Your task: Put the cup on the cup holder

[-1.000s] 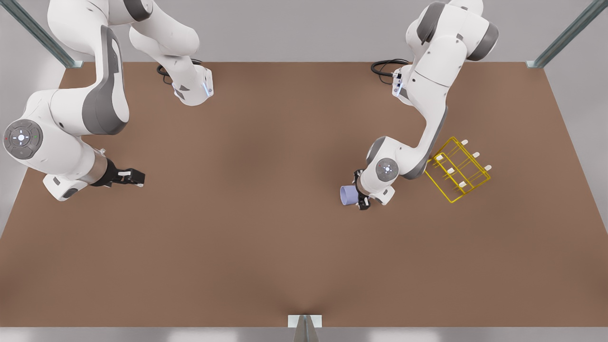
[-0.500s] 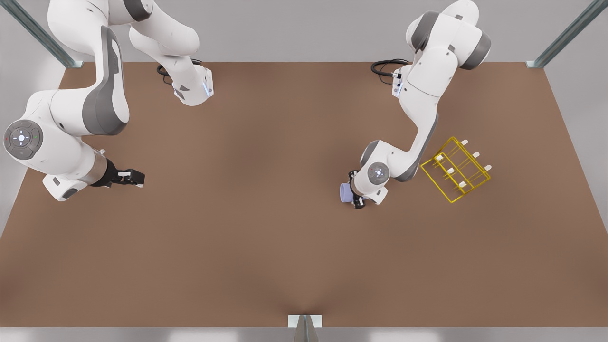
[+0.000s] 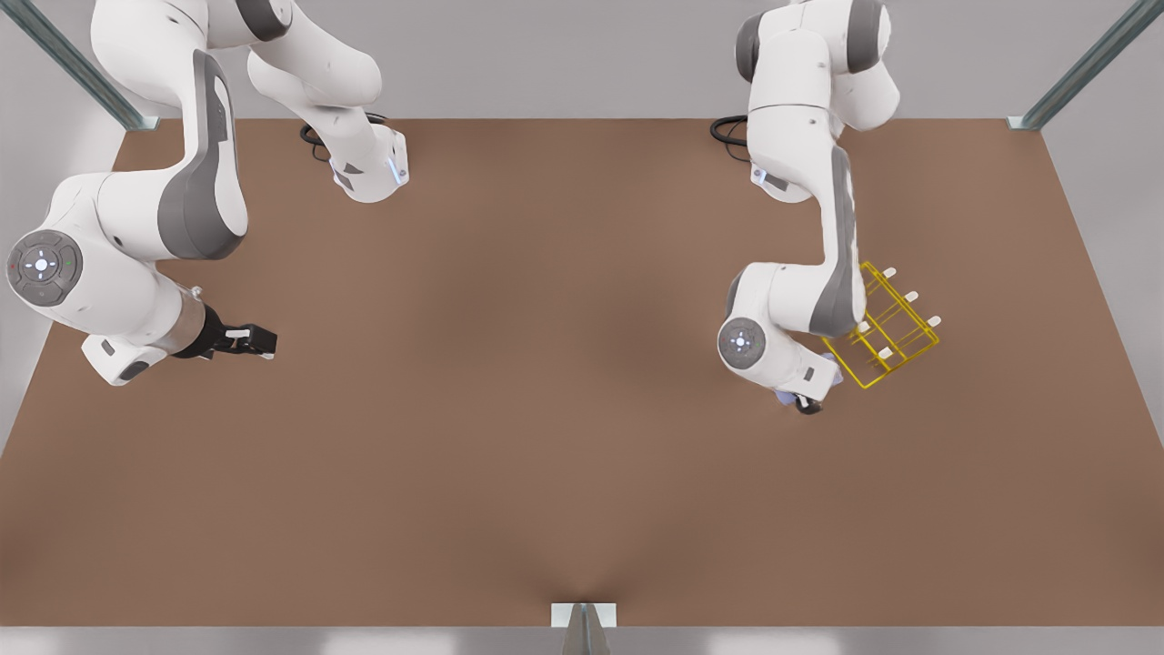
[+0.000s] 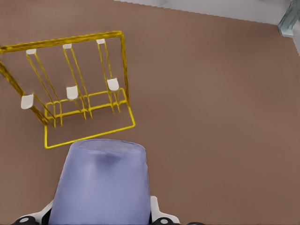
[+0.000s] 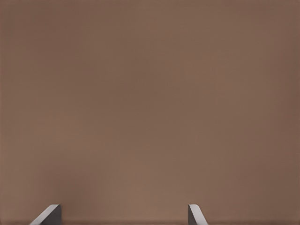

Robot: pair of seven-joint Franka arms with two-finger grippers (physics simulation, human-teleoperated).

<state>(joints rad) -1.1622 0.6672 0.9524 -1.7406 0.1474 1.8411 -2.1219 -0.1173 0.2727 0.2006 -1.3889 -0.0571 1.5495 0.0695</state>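
one left gripper (image 3: 805, 400) clamped on cup (image 4: 101, 183) beside cup holder (image 4: 84, 93), right gripper (image 3: 259, 341) spread apart, waiting

My left arm stands on the front view's right, its upper links rising near the far edge, the forearm running toward the camera and the wrist folded low over the surface; my left end effector (image 3: 806, 401) points down beneath the wrist, closed on the cup (image 4: 101, 185); my right arm stands on the front view's left, elbow bent outward, waiting; my right end effector (image 3: 257, 341) points down at the surface, its fingertips (image 5: 195, 214) spread apart with nothing between them.
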